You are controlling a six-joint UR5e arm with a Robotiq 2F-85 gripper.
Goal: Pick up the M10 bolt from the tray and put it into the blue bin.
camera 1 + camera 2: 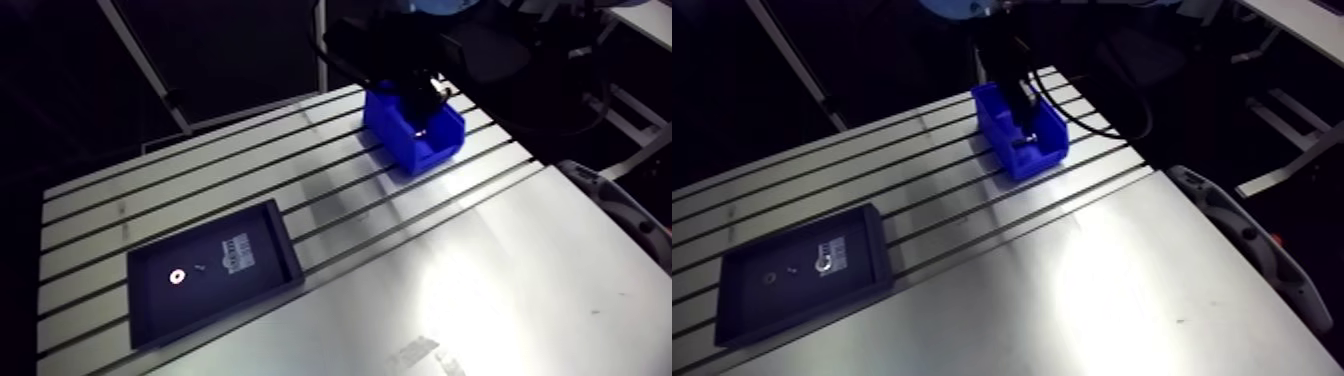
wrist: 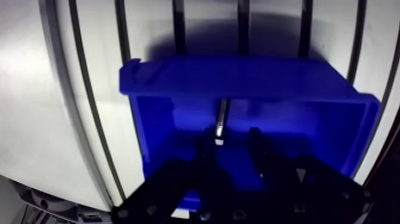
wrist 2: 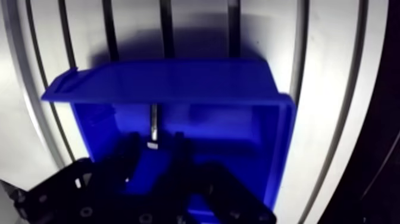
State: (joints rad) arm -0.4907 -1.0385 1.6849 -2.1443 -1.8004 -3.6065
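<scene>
The bolt (image 2: pixel 221 121) shows in the wrist view as a slim, grey metal shank with a brighter, squared near end. It is inside the blue bin (image 2: pixel 238 74), against the bin's blue interior. Its long axis runs straight ahead of the gripper (image 2: pixel 231 143), in line with the gap between the jaws. The bright end is nearest the jaws and the shank points toward the bin's far wall.

The jaws stand apart. Blue bin surface shows between the bolt and one finger, so the bolt is not clamped.

In the arm view, the wrist comes down from the top edge and the gripper is lowered into the bin's open top. The bin stands on the slotted table (image 1: pixel 500 280), well apart from the dark tray (image 1: pixel 287 245). The tray holds a small pale ring (image 1: pixel 177 277).
</scene>
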